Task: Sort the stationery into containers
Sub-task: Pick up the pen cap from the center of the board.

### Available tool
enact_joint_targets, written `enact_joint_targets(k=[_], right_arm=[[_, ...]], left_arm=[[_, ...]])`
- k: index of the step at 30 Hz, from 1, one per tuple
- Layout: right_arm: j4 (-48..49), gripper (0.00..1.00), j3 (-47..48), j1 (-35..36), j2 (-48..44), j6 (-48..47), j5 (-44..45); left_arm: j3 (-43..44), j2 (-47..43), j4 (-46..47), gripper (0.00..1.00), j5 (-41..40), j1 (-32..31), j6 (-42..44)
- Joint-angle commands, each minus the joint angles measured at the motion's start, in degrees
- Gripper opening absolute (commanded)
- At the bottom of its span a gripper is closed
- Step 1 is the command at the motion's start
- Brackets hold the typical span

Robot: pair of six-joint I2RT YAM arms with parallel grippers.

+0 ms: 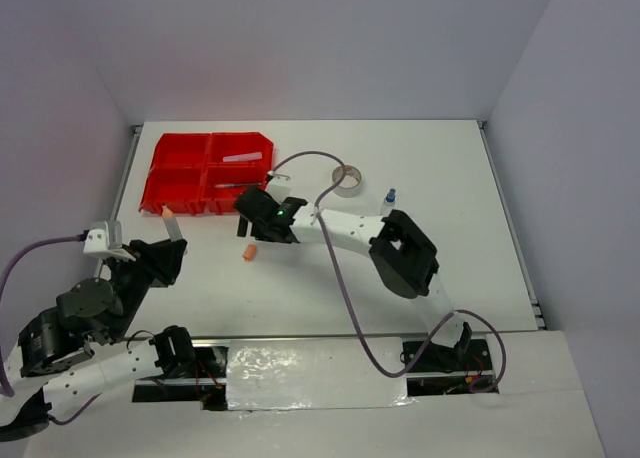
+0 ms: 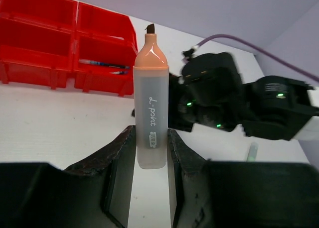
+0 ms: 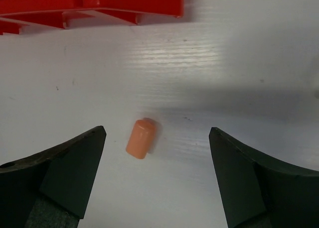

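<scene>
Overhead plus close wrist views; common tray [image 1: 180,156]

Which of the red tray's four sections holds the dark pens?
The near right section: dark pens lie in it. The far right section holds only a pale stick; the far left and near left look empty.

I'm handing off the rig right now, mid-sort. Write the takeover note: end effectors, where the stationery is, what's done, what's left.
Left end effector: shut on the orange highlighter, which is uncapped with its tip exposed.
Right end effector: open, hovering over the orange cap, which lies on the table just in front of the red tray.
Done: dark pens in the tray's near-right compartment, a pale piece in the far-right one.
Left: the cap and highlighter, plus the tape ring and blue-capped bottle, both on the table right of the tray.
</scene>
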Motion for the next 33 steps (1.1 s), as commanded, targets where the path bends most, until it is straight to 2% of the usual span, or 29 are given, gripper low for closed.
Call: enact_joint_targets(k=[1, 9, 17, 22, 32, 33], right_arm=[[-7.1, 0.91, 8.5, 2.5, 5.0, 3.8, 5.0], [-15.8, 0.86, 19.6, 5.6, 13.6, 5.7, 10.5], [-15.1, 0.74, 20.8, 5.6, 17.1, 5.2, 8.4], [-14.9, 0.66, 18.4, 5.6, 17.1, 6.3, 7.4], [-11.8, 0.31, 10.1, 5.5, 13.2, 7.1, 7.1], [-10.8, 0.30, 9.4, 5.4, 12.7, 7.1, 7.3]], left_arm=[[-0.2, -1.0, 4.6, 0.00, 2.5, -0.3, 3.6], [0.6, 4.1, 3.9, 0.00, 5.0, -0.3, 3.6], [-0.4, 0.0, 5.4, 0.00, 6.8, -0.2, 4.2], [-0.6, -0.9, 5.7, 0.00, 7.1, -0.1, 4.0], [-0.6, 0.4, 5.7, 0.00, 7.9, -0.1, 4.1], [-0.6, 0.6, 5.7, 0.00, 8.0, -0.1, 4.2]])
